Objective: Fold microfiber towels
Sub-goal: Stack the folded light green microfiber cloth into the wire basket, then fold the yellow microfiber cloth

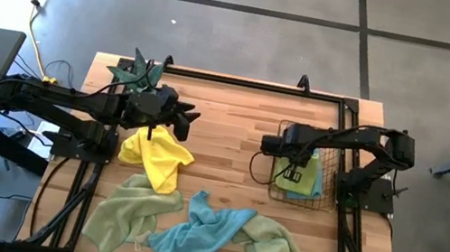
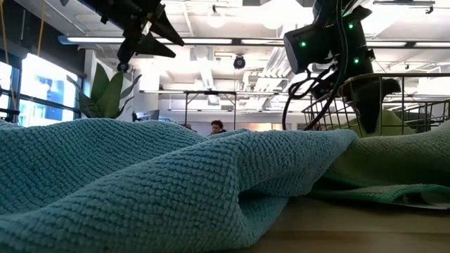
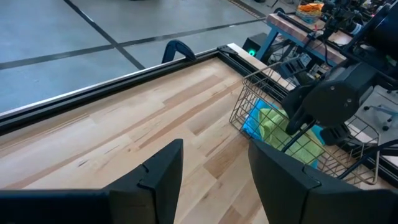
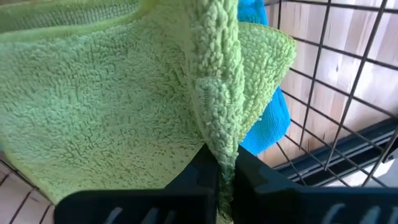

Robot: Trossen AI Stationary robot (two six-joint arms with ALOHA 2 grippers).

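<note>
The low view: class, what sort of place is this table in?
Probably a robotics lab or workshop. The wooden table stands on a bare concrete floor, there are strip lights and exposed ducts overhead, and another workbench crowded with equipment stands nearby.

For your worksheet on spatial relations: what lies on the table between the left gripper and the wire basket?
Only bare wooden tabletop lies between the left gripper and the wire basket; the high view shows this, and the left wrist view agrees.
</note>
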